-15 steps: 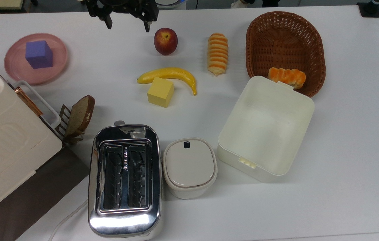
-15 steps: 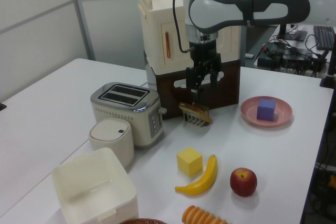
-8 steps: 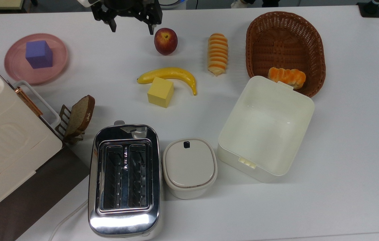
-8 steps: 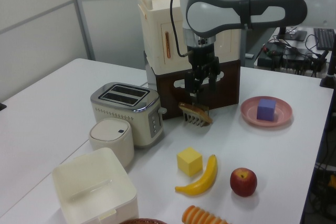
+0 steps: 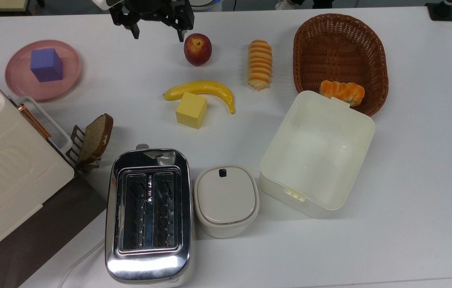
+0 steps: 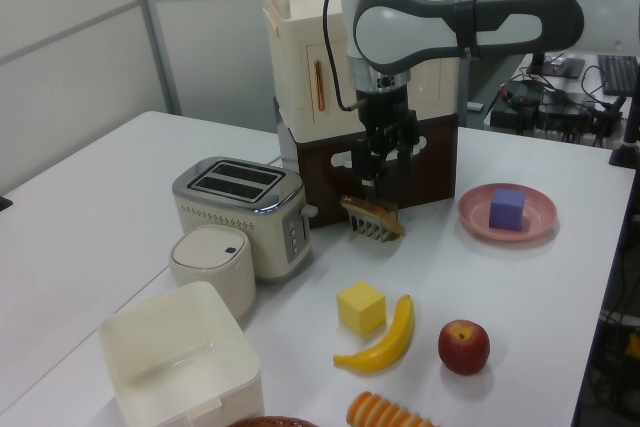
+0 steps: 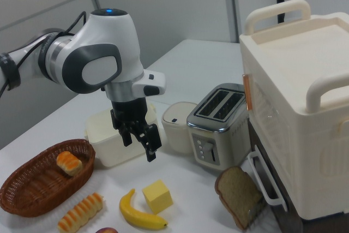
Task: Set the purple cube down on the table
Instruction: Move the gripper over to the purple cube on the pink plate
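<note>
The purple cube rests on the round pink plate at the top view's far left; in the left view the cube and plate are at the right. My gripper hangs open and empty above the white table, near the top view's upper edge. It is well to the right of the plate and just left of the peach. The left view has the gripper over the bread rack, and in the right view the gripper is above the yellow cube.
A yellow cube and banana lie mid-table. A striped roll, wicker basket, open white box, lidded pot, toaster, bread slice in a rack and a large cream appliance surround them.
In the top view my gripper has shifted slightly right toward the peach and stayed open. The purple cube and the other objects have not moved.
</note>
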